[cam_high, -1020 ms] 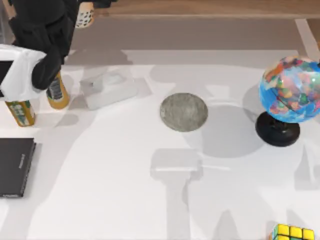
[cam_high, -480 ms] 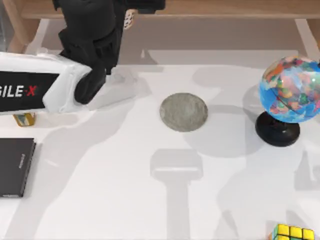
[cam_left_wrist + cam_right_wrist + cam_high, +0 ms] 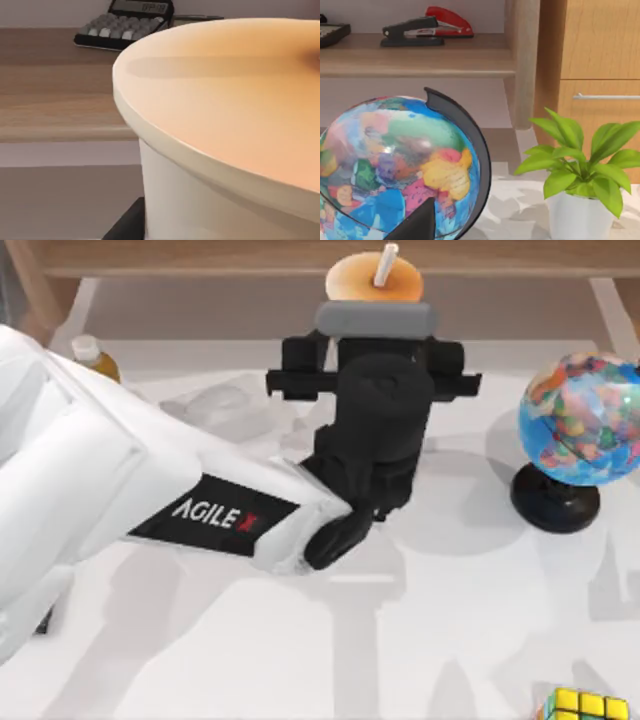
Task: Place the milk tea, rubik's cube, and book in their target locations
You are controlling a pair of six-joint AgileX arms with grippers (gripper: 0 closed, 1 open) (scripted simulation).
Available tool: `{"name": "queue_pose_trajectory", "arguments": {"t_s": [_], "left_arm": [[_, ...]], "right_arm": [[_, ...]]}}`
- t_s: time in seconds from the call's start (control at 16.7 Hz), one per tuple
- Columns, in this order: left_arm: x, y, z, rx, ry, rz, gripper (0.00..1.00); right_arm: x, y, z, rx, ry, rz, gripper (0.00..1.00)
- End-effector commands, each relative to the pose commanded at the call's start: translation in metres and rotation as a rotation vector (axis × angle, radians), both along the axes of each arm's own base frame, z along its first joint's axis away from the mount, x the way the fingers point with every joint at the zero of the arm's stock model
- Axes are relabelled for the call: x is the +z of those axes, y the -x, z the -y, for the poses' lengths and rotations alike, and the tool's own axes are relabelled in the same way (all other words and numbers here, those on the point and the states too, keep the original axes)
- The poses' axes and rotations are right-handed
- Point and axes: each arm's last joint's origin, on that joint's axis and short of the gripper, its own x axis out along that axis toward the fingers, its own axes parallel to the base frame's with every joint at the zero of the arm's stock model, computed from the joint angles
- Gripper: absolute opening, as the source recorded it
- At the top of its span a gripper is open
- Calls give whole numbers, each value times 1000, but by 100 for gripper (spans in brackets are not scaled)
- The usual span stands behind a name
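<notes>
My left arm is carrying the milk tea point(image 3: 374, 278); its orange top and white straw point(image 3: 384, 264) poke out just past the gripper at the far edge of the top view, near the middle. Left gripper point(image 3: 374, 318) is pinched on the cup: grey pads either side of it from above, and the left wrist view has the cup's rim point(image 3: 220, 125) right up against the lens with a dark finger edge at its base. Cup looks upright, long axis vertical, straw up.

The relation that matters: the wrist and forearm sit over mid-table, where I'd expect the round coaster. It's covered by the arm, so I can't tell if the cup is above it or short of it. My read is the cup hangs a bit toward the far side of that spot, so the next move is likely a short pull toward the near edge, then straight down, keeping it vertical.

Rubik's cube point(image 3: 586, 706) is at the near right corner, well apart from the cup and closer to my right arm. Globe point(image 3: 580, 420) stands on the right; the right wrist view shows it close up beside a potted plant point(image 3: 575, 165), and I can't tell that hand's state
</notes>
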Motion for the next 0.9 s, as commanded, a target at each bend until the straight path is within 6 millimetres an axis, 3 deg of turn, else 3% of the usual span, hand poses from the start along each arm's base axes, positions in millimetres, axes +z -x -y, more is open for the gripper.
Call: {"name": "queue_pose_trajectory", "arguments": {"t_s": [0.18,0.48,0.9], "left_arm": [[-17,7,9,31,-4,-27,0],[-18,6,8,33,-8,-29,0],[-47,7,9,32,-4,-27,0]], "right_arm": [[0,0,0,0,0,0,100],[0,0,0,0,0,0,100],[0,0,0,0,0,0,100]]}}
